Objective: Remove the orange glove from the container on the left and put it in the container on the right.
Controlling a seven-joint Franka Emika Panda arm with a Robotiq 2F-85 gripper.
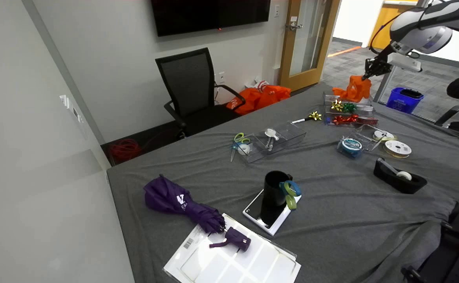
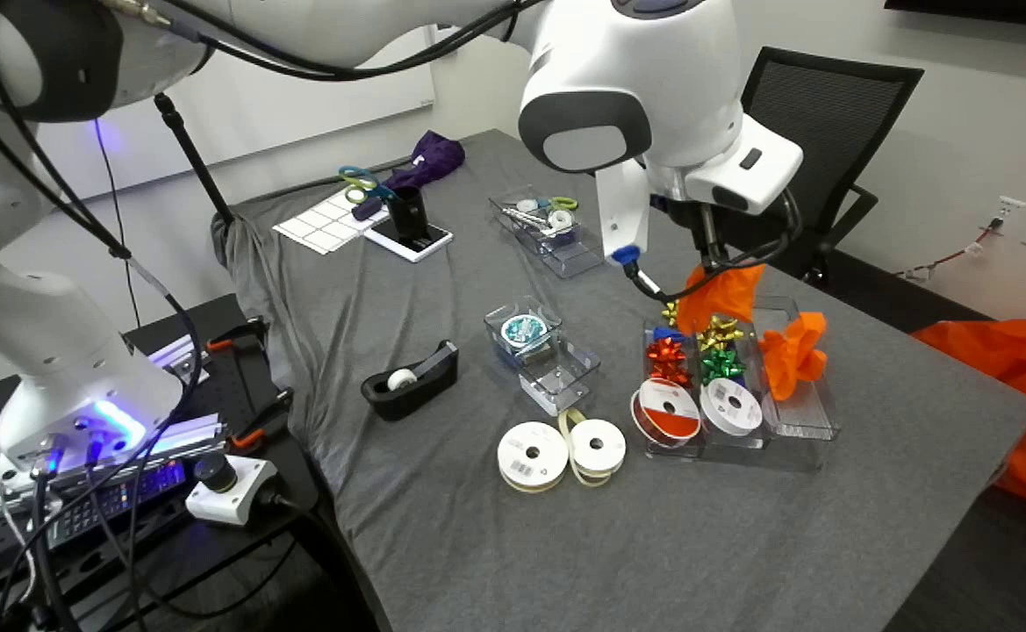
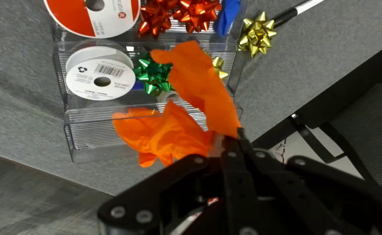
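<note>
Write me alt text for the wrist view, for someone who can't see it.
The gripper holds an orange glove above clear containers, with a second glove in the one lowest in the picture. Red bows and a green bow sit in the others, ribbon spools are at picture left, and a gold bow lies outside on gray cloth.

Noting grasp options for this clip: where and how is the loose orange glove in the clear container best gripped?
Probably by the raised fold near its middle, pinched from above. The loose orange glove looks crumpled, folds standing up, while walls of the clear container flank it, making a sideways approach awkward. The jaws would first have to release the held orange glove.
</note>
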